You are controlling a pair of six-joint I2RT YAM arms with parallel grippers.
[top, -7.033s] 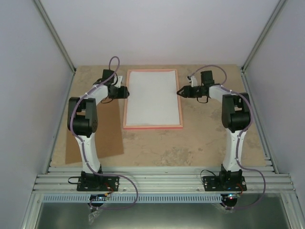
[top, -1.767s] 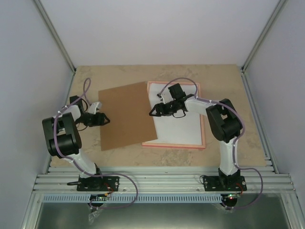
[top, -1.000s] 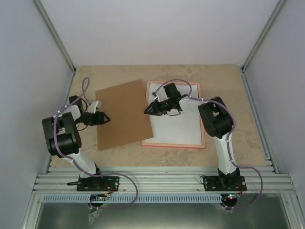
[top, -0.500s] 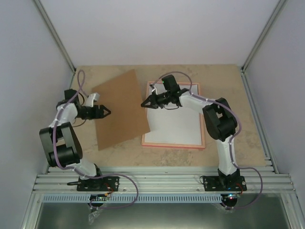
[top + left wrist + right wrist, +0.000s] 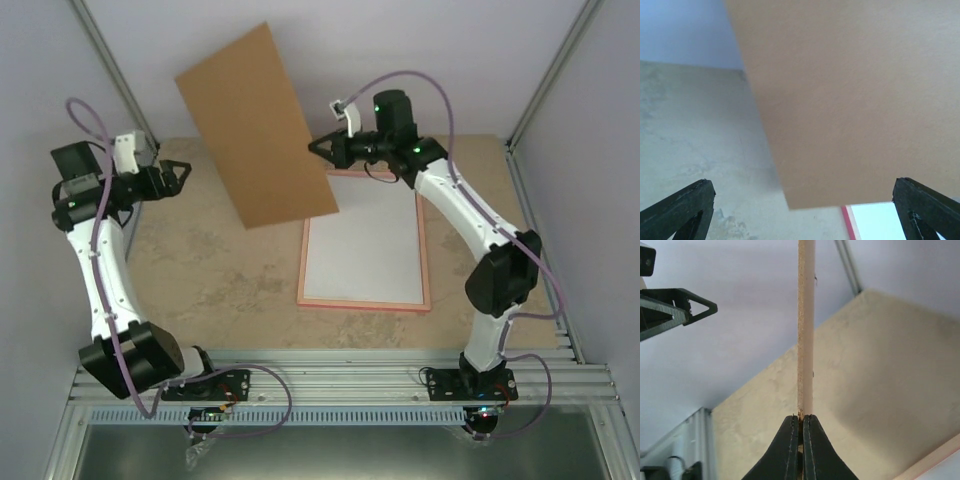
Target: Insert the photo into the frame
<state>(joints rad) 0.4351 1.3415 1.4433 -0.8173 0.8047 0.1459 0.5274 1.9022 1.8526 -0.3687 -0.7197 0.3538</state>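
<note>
My right gripper is shut on the right edge of a plain brown board and holds it tilted in the air above the table's back left. In the right wrist view the jaws pinch the board's thin edge. The pink frame lies flat at centre right, filled by a white sheet. The photo is out of view. My left gripper hangs open and raised at the far left, apart from the board, with the frame's corner off to its right.
The beige table is bounded by grey walls and metal corner posts. The lifted board overhangs the frame's upper left corner. The right arm's cable loops above the frame.
My right gripper has raised the board off the table and tilted it up. The left arm has risen to the far left, and its jaws have spread wider.
</note>
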